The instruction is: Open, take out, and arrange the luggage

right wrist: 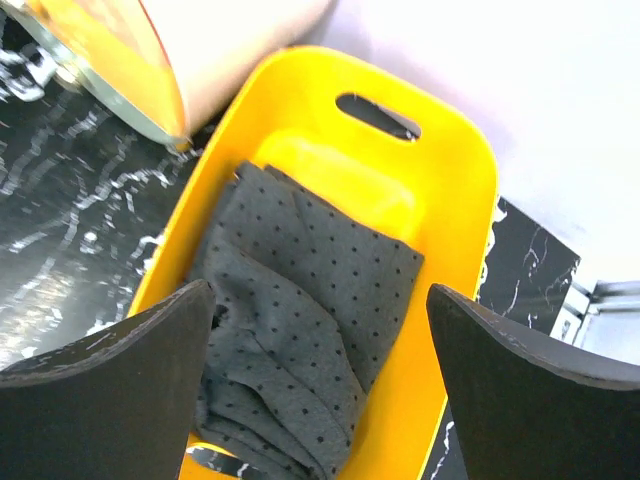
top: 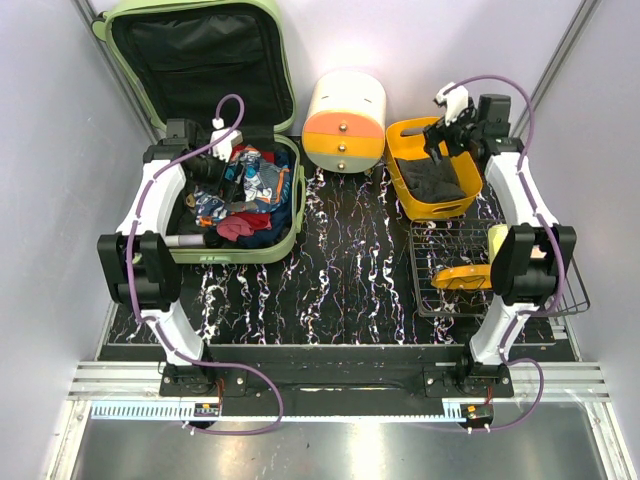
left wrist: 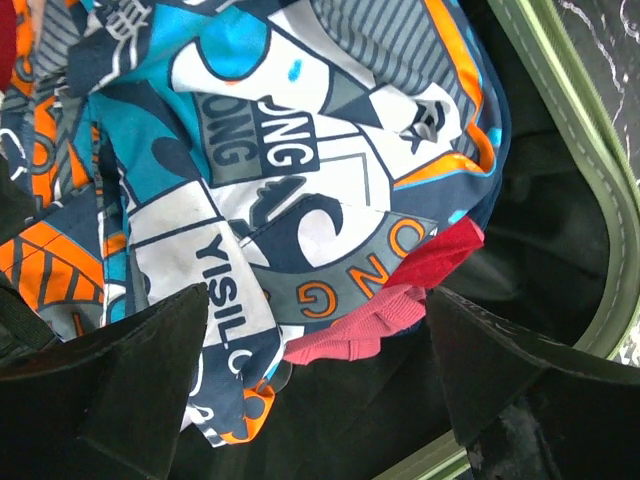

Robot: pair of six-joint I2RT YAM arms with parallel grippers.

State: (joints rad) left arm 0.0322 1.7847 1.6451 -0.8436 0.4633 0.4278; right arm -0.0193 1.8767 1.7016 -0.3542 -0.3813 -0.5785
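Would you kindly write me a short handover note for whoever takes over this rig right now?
Left gripper: open, holding nothing, hovering over the patterned garment inside the luggage.
Right gripper: open, empty, above the grey dotted cloth lying in the yellow bin.
Luggage: on the left arm's side, lid up, clothes piled in the lower shell.
Done: luggage opened; one cloth sits in the bin.
Left: take out the clothes in the luggage and arrange them.

You had bright, even light from above, soft shadows only; the near metal sill [top: 320, 445] glared, and the far wall [right wrist: 560, 90] washed out white.
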